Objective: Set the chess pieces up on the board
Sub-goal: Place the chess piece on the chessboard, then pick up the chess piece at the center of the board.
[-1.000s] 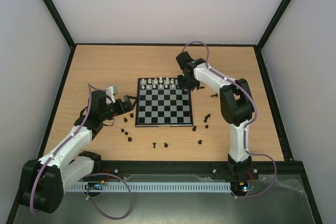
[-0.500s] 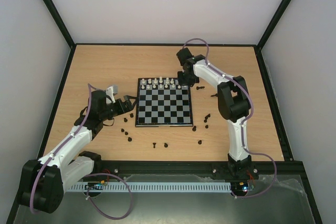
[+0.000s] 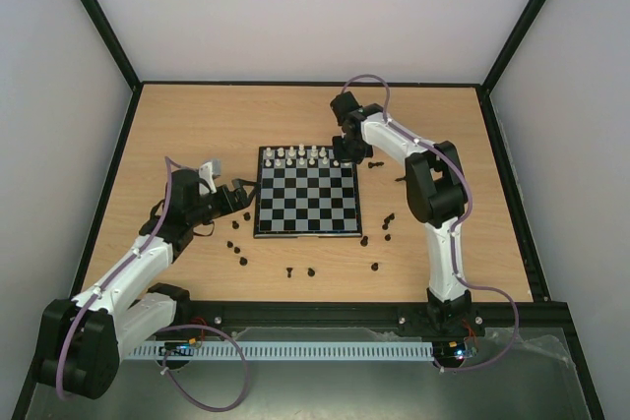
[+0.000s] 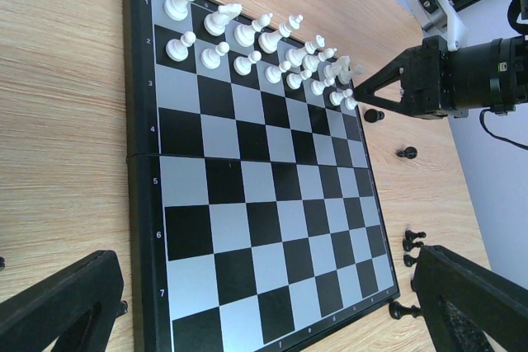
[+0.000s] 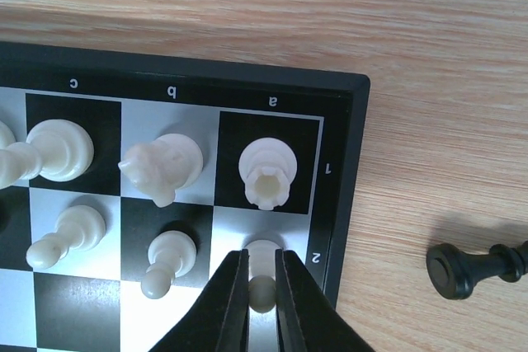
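My left pincer [image 3: 243, 198] hangs just beside the left edge of the board [image 3: 305, 209]. Its two fingers are spread wide and it holds nothing.

The board lies in the middle of the table [image 3: 197, 125]. The white pieces [image 4: 245, 35] stand in two rows on the far side. That side looks almost done to me.

My right pincer [image 5: 261, 260] is at the far right corner of the board. Its fingers are pinching a little white pawn [image 5: 262, 292] that stands on the corner square of the second row, next to the other pawns.

The near side of the board has no pieces on it. The black pieces [image 3: 312, 270] lie on the table, near the left, front and right edges of the board. One lies on its side, to the right of my right pincer. I think about half the job is left: every black piece needs a square.
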